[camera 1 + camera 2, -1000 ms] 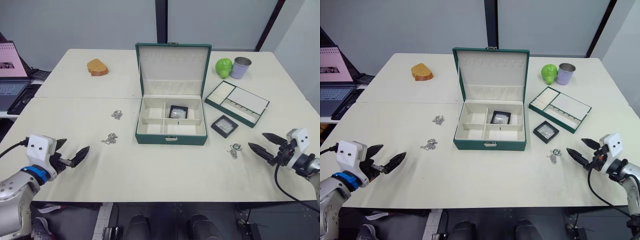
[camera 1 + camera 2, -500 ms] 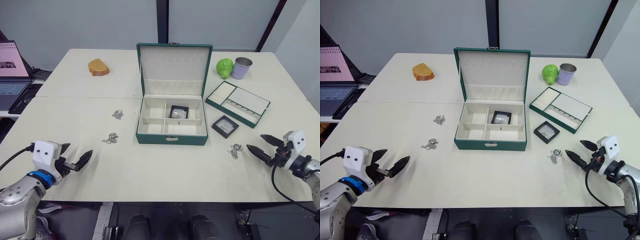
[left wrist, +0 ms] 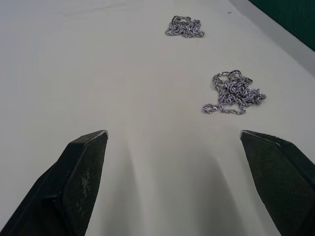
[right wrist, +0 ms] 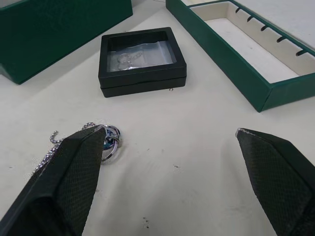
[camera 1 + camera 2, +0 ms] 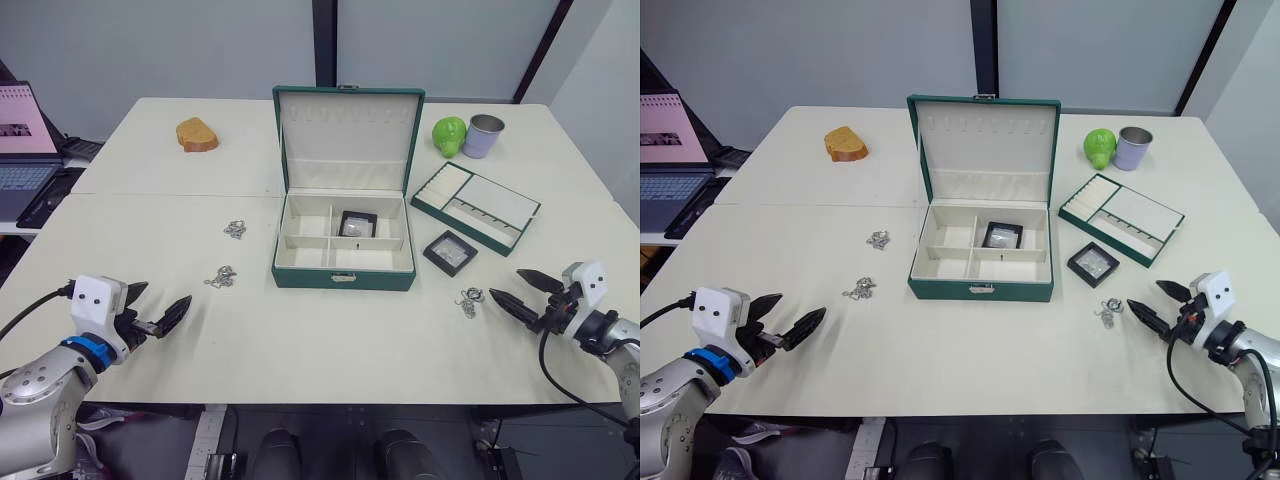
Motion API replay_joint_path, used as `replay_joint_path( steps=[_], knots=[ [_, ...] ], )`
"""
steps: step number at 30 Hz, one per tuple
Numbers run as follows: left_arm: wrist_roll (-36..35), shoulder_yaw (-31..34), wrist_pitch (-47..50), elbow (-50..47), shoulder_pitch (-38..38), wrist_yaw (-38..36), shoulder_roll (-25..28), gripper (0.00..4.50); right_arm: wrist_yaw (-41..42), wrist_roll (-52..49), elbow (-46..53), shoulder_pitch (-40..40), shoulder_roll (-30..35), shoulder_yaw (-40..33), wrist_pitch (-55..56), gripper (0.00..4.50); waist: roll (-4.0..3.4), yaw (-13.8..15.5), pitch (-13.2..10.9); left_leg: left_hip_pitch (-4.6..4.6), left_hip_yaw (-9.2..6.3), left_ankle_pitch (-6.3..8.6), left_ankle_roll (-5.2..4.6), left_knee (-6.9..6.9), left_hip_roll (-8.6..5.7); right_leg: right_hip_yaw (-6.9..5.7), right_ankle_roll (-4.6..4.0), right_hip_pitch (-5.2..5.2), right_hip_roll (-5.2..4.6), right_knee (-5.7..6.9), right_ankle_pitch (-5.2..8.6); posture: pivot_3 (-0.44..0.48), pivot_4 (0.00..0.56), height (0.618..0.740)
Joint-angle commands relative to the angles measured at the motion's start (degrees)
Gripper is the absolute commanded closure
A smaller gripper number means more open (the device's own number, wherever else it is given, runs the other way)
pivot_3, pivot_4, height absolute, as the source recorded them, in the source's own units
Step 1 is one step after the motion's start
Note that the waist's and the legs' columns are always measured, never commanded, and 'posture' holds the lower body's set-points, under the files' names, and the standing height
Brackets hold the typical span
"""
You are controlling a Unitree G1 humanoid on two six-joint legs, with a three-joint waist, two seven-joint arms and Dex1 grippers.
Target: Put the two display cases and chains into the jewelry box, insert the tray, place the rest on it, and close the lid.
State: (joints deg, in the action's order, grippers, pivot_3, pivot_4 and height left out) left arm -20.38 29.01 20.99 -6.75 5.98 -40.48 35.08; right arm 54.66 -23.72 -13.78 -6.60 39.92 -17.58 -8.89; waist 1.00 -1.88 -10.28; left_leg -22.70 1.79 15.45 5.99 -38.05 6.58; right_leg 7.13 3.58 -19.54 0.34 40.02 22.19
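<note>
**One case boxed, one case and the loose metal yet to lift**

We have the jewelry box open at the middle of the bench, lid upright. One display case lies in its rear-right compartment; the other display case rests flat on the bench between the box and the tray, which sits toward the right edge.

We judge the cases light, rigid and smooth, with a clear centre best left untouched; we would pinch the black frame across two opposite sides. Two chains, the near chain and the far chain, lie left of the box, limp and tangled; a pinch into the thickest clump should lift them whole, though ends may trail. The third chain near the front-right edge is small, limp and tangled, with a ring-like pendant.

Our left claw and right claw both hang released, empty, low over the front edge.

A bread piece, green fruit, metal cup stand far back, blocking nothing. The right claw's nearest finger sits just beside the third chain.
</note>
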Motion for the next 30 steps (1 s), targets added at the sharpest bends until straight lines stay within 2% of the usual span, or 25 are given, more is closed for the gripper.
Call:
replay_joint_path(
  steps=[1,12,19,22,30],
  knots=[
    [-1.3,0.1,-0.3,-1.3,-0.2,0.5,0.3,0.04,-0.2,-0.6,1.4,-1.0,0.3,-0.8,0.3,0.0,0.0,0.0,0.0,0.0,0.0,0.0,0.0,0.0,0.0,0.0,0.0,0.0,0.0,0.0,0.0,0.0,0.15,0.74],
    [-2.1,-0.1,-0.7,-0.9,-0.8,0.6,0.4,0.04,0.3,-0.6,2.1,-0.7,0.8,-1.0,0.1,0.0,0.0,0.0,0.0,-0.01,0.0,0.0,0.0,0.0,0.0,0.0,0.0,0.0,0.0,-0.01,0.0,0.0,0.15,0.74],
    [-3.4,0.2,0.7,-3.9,0.0,3.3,-1.5,0.04,3.4,-5.4,15.0,-0.9,1.4,2.5,-8.0,0.0,0.0,0.0,0.0,-0.01,-0.02,0.0,0.0,0.02,0.01,-0.01,0.0,0.0,0.0,0.0,0.0,0.0,0.15,0.74],
    [-4.9,-0.8,1.4,-6.7,0.3,5.2,-4.4,0.04,4.2,-9.2,23.4,-3.5,2.1,4.9,-13.6,0.0,-0.01,0.0,0.0,-0.02,-0.02,0.0,0.0,0.02,0.02,-0.01,0.0,0.0,0.0,0.0,0.0,0.0,0.15,0.74],
    [-2.4,-6.2,0.5,-7.3,-1.9,11.5,-9.2,0.04,4.1,-16.3,31.9,-14.8,2.1,10.7,-24.8,0.0,0.03,0.1,0.0,-0.04,-0.09,0.0,0.0,-0.02,-0.01,-0.04,0.0,0.02,0.0,-0.02,0.0,0.0,0.15,0.74]
  ],
)
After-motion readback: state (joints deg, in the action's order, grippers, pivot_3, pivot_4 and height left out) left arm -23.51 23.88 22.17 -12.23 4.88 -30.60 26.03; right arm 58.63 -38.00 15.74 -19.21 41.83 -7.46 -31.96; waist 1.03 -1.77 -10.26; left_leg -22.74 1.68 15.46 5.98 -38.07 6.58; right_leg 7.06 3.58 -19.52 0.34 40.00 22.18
